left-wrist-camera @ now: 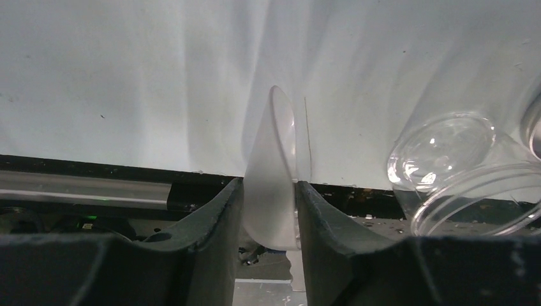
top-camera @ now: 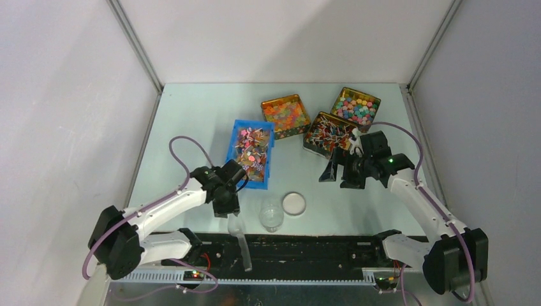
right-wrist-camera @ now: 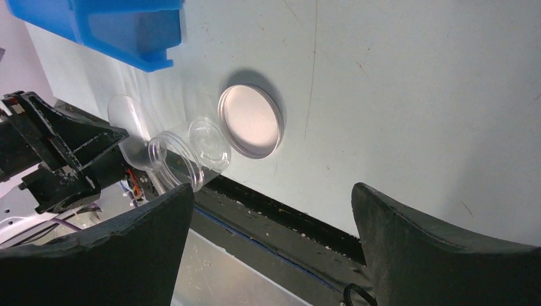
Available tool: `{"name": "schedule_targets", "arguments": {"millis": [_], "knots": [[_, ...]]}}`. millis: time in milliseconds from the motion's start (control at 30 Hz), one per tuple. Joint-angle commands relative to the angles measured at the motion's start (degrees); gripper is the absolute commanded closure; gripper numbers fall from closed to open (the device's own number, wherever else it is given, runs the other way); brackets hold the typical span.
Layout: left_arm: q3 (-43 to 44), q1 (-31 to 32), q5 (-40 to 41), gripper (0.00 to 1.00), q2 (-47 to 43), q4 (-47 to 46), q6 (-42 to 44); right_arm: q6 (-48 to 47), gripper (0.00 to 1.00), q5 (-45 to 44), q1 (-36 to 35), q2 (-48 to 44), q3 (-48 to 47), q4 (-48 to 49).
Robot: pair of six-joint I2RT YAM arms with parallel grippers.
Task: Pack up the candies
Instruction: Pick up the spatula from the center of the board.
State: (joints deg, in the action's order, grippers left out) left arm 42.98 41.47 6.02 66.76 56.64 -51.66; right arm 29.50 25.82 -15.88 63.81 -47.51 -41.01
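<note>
Left wrist view: left gripper [left-wrist-camera: 269, 189] pinches the frosted scoop [left-wrist-camera: 274, 146] by the table [top-camera: 191, 115]'s near edge, probably to ladle candies [top-camera: 250, 153] from the mid-table blue bin [top-camera: 254, 123] into the jar [top-camera: 271, 215]; right gripper [right-wrist-camera: 271, 191] gapes empty.

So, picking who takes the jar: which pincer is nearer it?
Left. The left pincer sits just left of the jar, on the scoop; the right pincer hangs farther off, beyond the lid.

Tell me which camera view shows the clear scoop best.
The left wrist view: the scoop is large and central, between the fingers of the left pincer. The top view shows it small and faint; the right wrist view shows only its bowl.
</note>
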Motion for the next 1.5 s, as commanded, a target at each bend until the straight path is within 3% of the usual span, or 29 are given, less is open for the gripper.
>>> {"name": "schedule_targets", "arguments": {"millis": [0, 200, 667, 1100, 1333, 1467], "knots": [[-1.6, 0.4, 1.0, 0.6, -0.4, -1.5, -1.4, -0.4, 0.05, 1.7, -0.4, 0.6, -0.4, 1.9], [-1.1, 0.4, 2.2, 0.65, 0.1, 0.0, -1.4, 0.1, 0.05, 2.8, -0.6, 1.2, -0.5, 2.7], [0.2, 0.4, 3.0, 0.99, -0.5, 1.8, -2.3, -2.5, 0.05, 1.7, -2.8, 3.0, -4.5, 0.0], [7.7, -1.0, 2.3, 1.0, -8.7, 5.5, -2.2, -3.9, 0.05, -2.1, -8.6, 0.4, -11.9, -3.2], [15.1, -10.0, -3.3, 1.0, -11.7, 4.6, -3.4, -5.2, 0.05, -8.2, -14.4, -3.3, -17.2, -3.2], [18.3, -14.5, -4.0, 1.0, -12.2, 4.1, -8.9, -7.0, 0.05, -10.6, -18.3, -4.8, -20.0, -2.1]]}}
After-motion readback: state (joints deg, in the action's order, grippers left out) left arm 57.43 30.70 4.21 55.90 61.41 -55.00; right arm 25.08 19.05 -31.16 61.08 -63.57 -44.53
